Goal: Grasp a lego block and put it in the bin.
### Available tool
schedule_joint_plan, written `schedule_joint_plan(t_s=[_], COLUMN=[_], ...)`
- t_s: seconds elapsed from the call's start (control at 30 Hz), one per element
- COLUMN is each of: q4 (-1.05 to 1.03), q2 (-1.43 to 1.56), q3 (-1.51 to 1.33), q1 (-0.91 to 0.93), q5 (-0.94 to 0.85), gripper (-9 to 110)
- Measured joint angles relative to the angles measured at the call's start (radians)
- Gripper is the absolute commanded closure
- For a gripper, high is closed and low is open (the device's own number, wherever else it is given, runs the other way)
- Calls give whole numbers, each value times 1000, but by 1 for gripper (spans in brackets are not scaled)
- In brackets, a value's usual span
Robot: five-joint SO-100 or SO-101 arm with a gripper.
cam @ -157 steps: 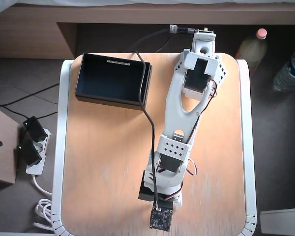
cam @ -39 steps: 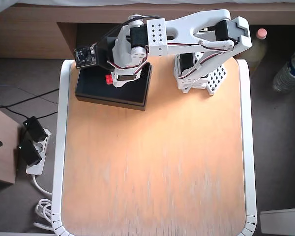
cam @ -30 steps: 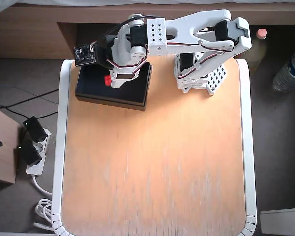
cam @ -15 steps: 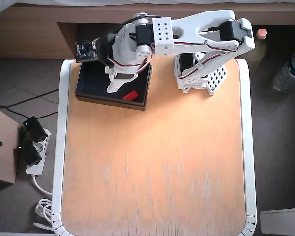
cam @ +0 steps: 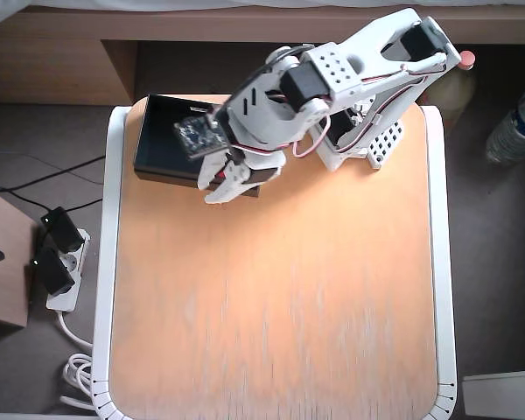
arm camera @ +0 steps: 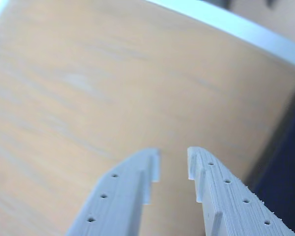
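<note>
My gripper (arm camera: 173, 164) is open and empty, and its two white fingers hang over bare wood in the wrist view. In the overhead view the gripper (cam: 217, 191) sits at the near right edge of the bin (cam: 162, 140), a shallow black tray at the table's far left corner. The arm covers the right part of the bin. A dark strip of the bin (arm camera: 285, 167) shows at the right edge of the wrist view. A bit of the red lego block shows in the overhead view, in the bin by the gripper's fingers.
The wooden table (cam: 271, 297) has a white rim (cam: 112, 262). The arm's base (cam: 360, 140) stands at the far right of the table. A power strip with plugs (cam: 57, 267) lies on the floor to the left, and a bottle (cam: 516, 127) to the right.
</note>
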State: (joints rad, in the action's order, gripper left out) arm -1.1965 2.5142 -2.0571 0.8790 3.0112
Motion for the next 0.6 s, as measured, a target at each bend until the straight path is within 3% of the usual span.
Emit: schedule_joint_plan(t_s=[0.6], q4=[0], q2=[417], q3=[-359], q1=[-505], q5=[92], gripper=[101])
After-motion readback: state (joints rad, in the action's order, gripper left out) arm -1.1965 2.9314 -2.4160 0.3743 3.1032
